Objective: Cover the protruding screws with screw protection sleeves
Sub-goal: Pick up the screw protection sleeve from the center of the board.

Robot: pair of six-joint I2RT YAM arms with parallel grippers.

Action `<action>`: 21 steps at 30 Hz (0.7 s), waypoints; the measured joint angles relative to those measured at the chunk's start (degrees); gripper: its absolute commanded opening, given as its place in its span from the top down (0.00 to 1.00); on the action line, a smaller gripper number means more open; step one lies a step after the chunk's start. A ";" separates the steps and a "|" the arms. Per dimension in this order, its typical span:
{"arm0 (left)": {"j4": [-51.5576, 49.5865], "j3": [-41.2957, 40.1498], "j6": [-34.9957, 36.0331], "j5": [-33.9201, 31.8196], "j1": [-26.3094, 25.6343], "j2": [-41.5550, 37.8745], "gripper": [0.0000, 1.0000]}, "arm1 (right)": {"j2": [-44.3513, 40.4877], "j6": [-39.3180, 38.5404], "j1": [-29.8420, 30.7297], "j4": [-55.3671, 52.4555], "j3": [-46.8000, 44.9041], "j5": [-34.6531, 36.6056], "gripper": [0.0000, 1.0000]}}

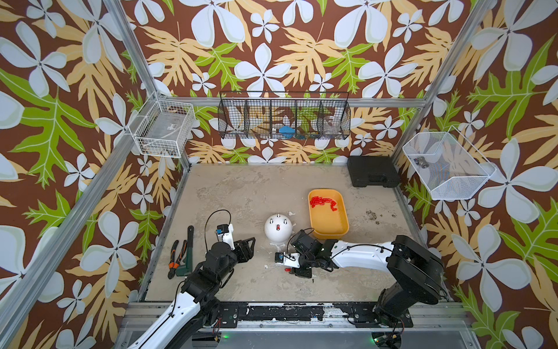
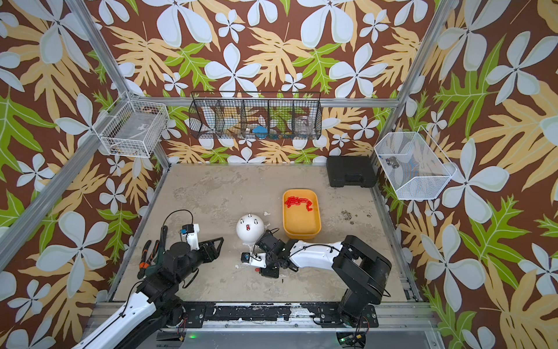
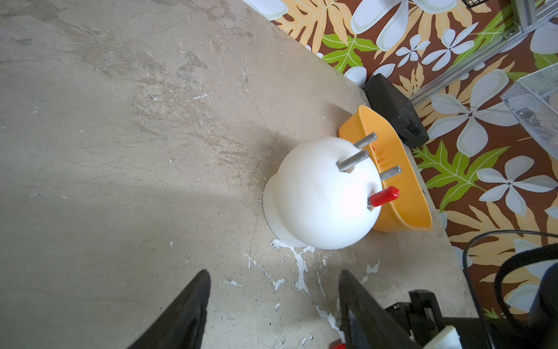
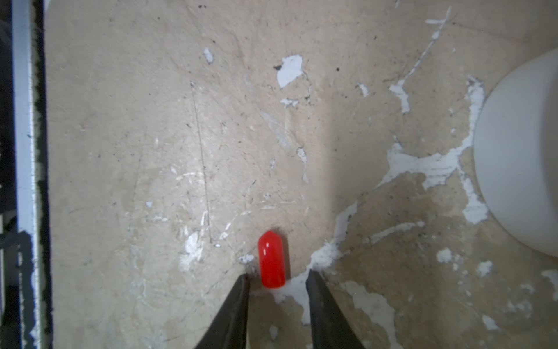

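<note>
Nearest, the right gripper [image 4: 277, 290] stands open astride a loose red sleeve [image 4: 271, 259] lying on the surface [image 4: 151, 121], seemingly to pinch it. The left gripper [image 3: 273, 305] waits open and empty. Beyond, the white dome [image 3: 320, 196] holds three bare screws [image 3: 353, 160] and one capped; spare sleeves [image 1: 323, 203] fill the orange tray [image 1: 329, 225] farther right.

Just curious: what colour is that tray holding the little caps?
Orange-yellow; the tray shows best in a top view.
</note>
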 measured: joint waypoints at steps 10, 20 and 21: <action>0.00 -0.59 0.57 0.04 0.00 -0.74 0.31 | 1.33 0.68 -0.07 0.63 0.66 -2.78 0.82; 0.02 -0.72 0.57 0.20 0.00 -1.01 0.32 | 1.99 0.90 -0.07 0.55 1.38 -3.39 0.68; 0.00 -0.79 0.57 0.20 0.00 -0.98 0.31 | 1.97 0.92 -0.07 0.39 1.42 -3.37 0.68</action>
